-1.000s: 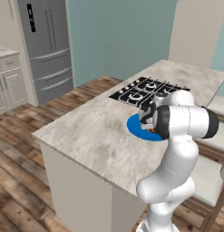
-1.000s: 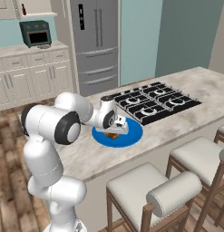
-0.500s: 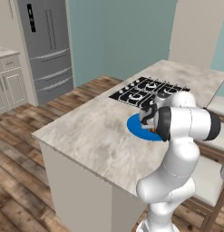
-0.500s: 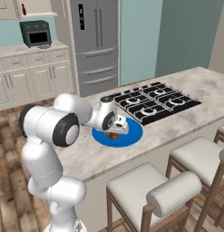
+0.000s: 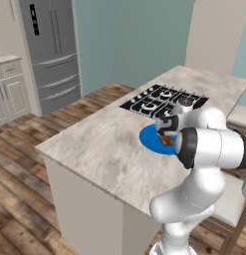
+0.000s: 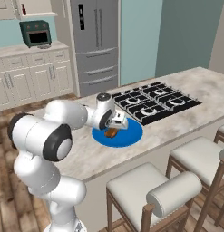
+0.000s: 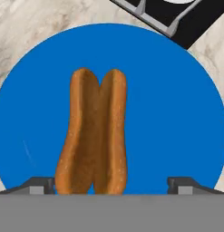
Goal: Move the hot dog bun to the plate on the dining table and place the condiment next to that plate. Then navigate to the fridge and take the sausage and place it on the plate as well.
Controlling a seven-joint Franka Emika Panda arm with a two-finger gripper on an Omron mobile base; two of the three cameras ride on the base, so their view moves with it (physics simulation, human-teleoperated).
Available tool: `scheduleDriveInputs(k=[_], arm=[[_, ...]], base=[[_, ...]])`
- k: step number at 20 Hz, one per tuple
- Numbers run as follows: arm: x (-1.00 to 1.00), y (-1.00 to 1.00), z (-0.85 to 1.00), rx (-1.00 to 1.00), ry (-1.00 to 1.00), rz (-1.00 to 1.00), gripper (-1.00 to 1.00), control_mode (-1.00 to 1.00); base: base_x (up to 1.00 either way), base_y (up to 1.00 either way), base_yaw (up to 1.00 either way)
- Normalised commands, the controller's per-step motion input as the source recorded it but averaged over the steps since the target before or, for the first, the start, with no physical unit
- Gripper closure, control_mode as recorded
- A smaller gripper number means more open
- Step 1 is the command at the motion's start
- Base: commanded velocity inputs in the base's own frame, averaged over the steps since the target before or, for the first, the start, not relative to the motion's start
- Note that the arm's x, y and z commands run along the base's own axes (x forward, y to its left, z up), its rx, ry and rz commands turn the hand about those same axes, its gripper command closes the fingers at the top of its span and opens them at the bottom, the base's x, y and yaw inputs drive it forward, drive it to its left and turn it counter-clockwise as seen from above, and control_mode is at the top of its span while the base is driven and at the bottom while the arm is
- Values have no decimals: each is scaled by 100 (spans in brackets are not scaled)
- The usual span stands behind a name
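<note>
Hot dog bun (image 7: 93,133) lies flat on the blue plate (image 7: 177,118), split side up. Gripper (image 7: 111,183) above it, jaws spread wide, bun untouched. Plate beside the cooktop (image 6: 154,102) on the counter (image 5: 94,144).

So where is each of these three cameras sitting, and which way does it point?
Left base view: behind the arm's left, looking forward over the counter; the arm rises lower right.
Right base view: behind its right, facing the stove and stools; the arm rises lower left.
Hand view: above the gripper, looking down; its fingertips show.
All share the bun on the blue plate.
</note>
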Motion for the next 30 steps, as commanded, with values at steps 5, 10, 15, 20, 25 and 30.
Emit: scheduleDriveInputs(k=[5,10,15,20,25,30], arm=[[-34,22,80,-1,-14,0,-100,-100],[-63,24,96,0,-14,0,-100,-100],[-64,34,88,0,-3,0,-100,-100],[-66,49,48,0,-4,-2,-100,-100],[-74,39,14,0,-11,-1,-100,-100],[-73,26,0,0,-20,0,-100,-100]], base=[[0,0,0],[0,0,0],[0,0,0],[0,0,0],[0,0,0],[0,0,0]])
